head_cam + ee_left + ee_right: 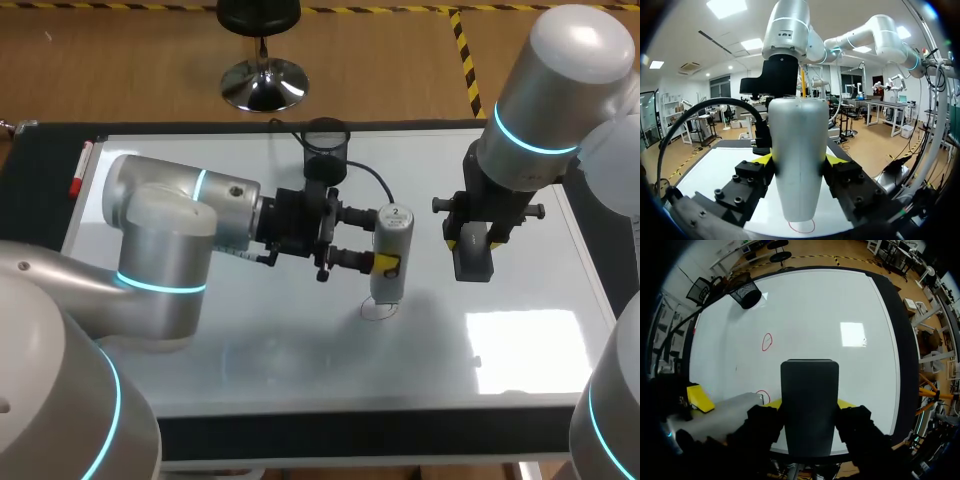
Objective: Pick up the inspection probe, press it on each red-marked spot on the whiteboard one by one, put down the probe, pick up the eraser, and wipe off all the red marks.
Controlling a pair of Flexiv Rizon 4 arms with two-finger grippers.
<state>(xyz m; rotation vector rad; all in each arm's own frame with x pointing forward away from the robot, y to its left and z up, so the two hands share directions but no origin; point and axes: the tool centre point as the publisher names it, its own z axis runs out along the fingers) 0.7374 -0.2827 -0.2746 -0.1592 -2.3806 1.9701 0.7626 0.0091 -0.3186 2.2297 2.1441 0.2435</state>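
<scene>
**Probe held over a red ring, eraser held alongside**

The left gripper [799, 161] is clamped on the silver, rounded metal inspection probe [799, 125], with a yellow-tipped finger [763, 160] pressed against each side of its body. The probe is held upright, its narrow lower end over a hand-drawn red ring [802, 228] on the glossy white whiteboard [715, 170]. The tip does not meet the surface.

The right gripper [809, 403] is closed on a dark grey rectangular block eraser [809, 390], gripped from both sides and hanging over the board near the probe, on the probe's right.

From the right wrist, the ring under the probe shows only as an arc between the probe and the eraser. A second red ring [767, 341] lies farther ahead on bare board. Beyond that, near the board's far edge, stands a black mesh cup [746, 294]. A red marker pen [78, 172] lies along the board's left edge, well apart from both grippers.
</scene>
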